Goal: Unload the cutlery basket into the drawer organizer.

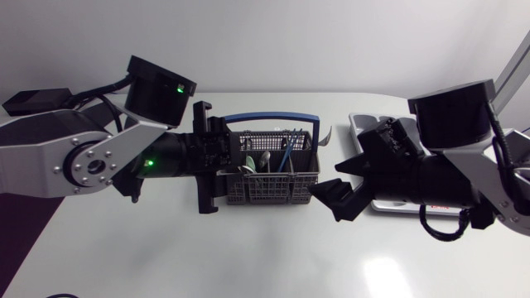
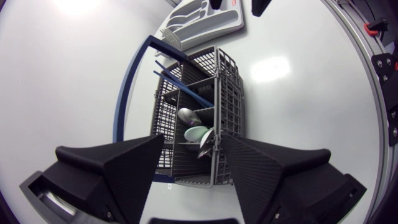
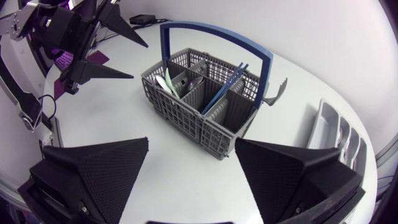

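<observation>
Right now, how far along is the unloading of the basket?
Nothing looks done: the visible compartments of the organizer look empty. Nothing is in hand: the left pincer and right pincer are both open and empty, at opposite ends of the basket. Left: the spoons and blue-handled pieces in it, all to be moved.

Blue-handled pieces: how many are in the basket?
2 blue-handled pieces, both leaning together in the basket half nearer the organizer; more may be hidden among the dividers.
</observation>
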`<action>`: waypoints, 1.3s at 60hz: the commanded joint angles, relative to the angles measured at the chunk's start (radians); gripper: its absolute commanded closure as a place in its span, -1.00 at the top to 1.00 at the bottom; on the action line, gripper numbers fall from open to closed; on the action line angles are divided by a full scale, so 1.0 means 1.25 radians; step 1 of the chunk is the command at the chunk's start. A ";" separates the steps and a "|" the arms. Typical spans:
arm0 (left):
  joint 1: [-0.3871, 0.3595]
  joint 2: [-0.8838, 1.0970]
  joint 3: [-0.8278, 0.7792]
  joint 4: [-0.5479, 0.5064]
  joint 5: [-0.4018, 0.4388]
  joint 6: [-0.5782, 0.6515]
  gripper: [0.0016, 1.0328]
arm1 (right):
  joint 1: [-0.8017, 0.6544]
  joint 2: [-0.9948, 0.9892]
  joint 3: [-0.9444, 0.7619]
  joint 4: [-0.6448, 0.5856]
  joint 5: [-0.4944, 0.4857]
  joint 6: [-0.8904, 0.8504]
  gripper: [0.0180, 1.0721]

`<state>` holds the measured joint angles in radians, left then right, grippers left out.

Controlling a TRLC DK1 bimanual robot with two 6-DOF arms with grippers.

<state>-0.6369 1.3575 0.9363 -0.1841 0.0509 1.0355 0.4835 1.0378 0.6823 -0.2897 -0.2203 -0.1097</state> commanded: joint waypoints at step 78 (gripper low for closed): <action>0.016 0.214 0.108 -0.015 -0.013 0.291 -0.72 | -0.022 0.001 -0.055 -0.004 0.024 -0.067 0.91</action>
<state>-0.6041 1.5978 1.0409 -0.1867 0.0437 1.3560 0.4652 1.0389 0.6388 -0.2893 -0.1940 -0.1669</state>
